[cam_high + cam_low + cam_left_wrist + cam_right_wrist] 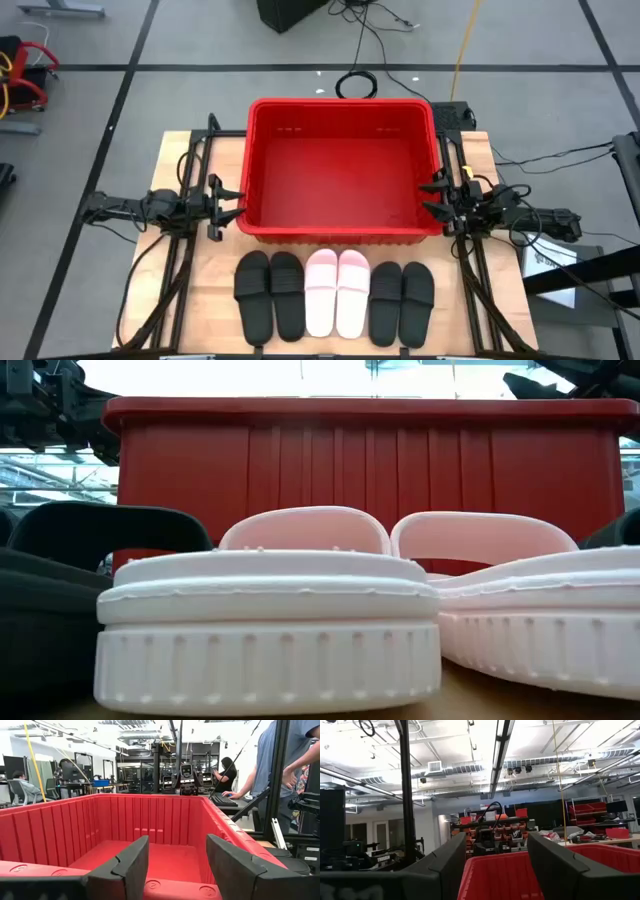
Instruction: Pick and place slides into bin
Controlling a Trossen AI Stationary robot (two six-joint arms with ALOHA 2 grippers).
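Six slides lie soles down in a row along the table's near edge: two black, two pale pink, two black. The pink pair fills the low view. The red bin stands behind them at mid-table, and nothing shows inside it. My left gripper is open at the bin's left rim, near its near corner. My right gripper is open at the bin's right rim. Both hold nothing.
Black frame rails and cables run along both table sides. A white paper lies at the right. People stand beyond the table in the left wrist view. Bare wood shows left of the slides.
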